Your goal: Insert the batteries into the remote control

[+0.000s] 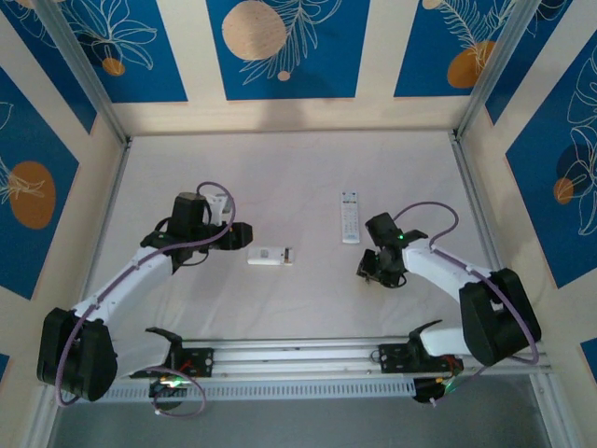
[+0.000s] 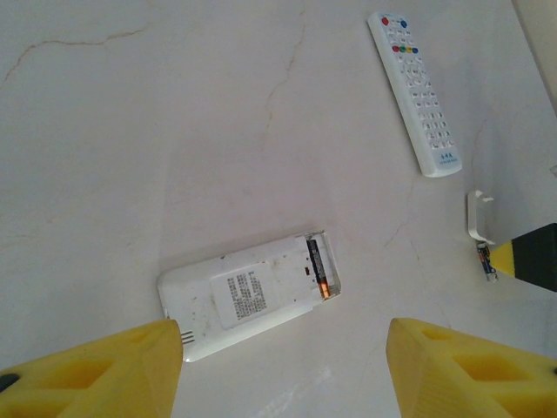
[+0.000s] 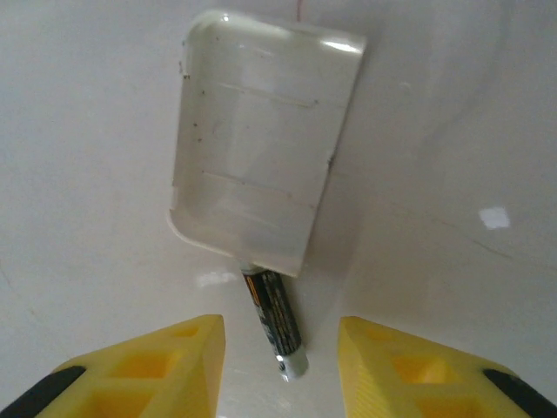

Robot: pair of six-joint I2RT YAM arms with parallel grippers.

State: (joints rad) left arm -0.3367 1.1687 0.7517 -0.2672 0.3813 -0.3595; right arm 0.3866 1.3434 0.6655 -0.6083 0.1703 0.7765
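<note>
Top view: small remote (image 1: 270, 256) back-up mid-bench, bay exposed for loading. Left end effector (image 1: 241, 235) at its 10 o'clock, right end effector (image 1: 369, 271) off at 3 o'clock. Spare remote (image 1: 350, 217) parked clear.

Left wrist: left end effector spread, empty, hovering over small remote. Seated battery (image 2: 318, 268) fills one slot.

Right wrist: right end effector spread. Loose battery (image 3: 277, 313) between fingers, untouched, battery cover (image 3: 261, 148) at its 12 o'clock. Lined up for pick, I judge.
</note>
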